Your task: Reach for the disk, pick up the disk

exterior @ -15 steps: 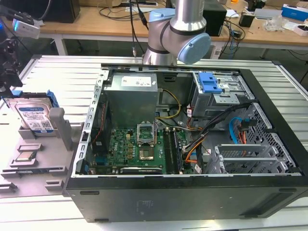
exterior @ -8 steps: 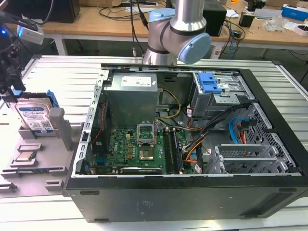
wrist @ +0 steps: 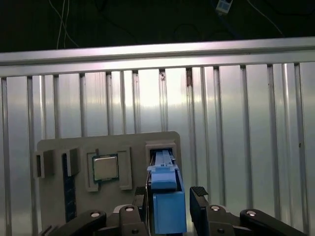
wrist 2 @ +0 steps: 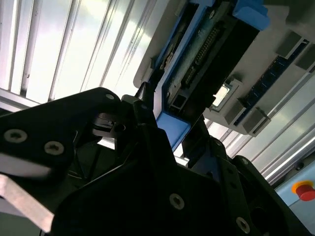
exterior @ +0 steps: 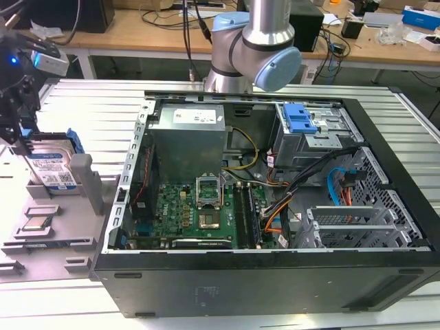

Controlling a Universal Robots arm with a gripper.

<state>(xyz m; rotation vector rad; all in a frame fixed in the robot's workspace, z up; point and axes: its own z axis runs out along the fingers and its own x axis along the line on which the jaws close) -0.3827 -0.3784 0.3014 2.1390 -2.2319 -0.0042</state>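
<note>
At the far left of the frame, the gripper (exterior: 19, 134) hangs over the top edge of the disk (exterior: 53, 167), which stands upright in a slot of a grey holder (exterior: 72, 227) on the slatted metal table (exterior: 96, 117). A square silver chip (exterior: 36, 224) lies in the holder's lower left. The open computer case (exterior: 385, 227) fills the centre and right, its green motherboard (exterior: 185, 213) exposed. The arm's grey-and-blue joint (exterior: 254, 51) rises at top centre.
</note>
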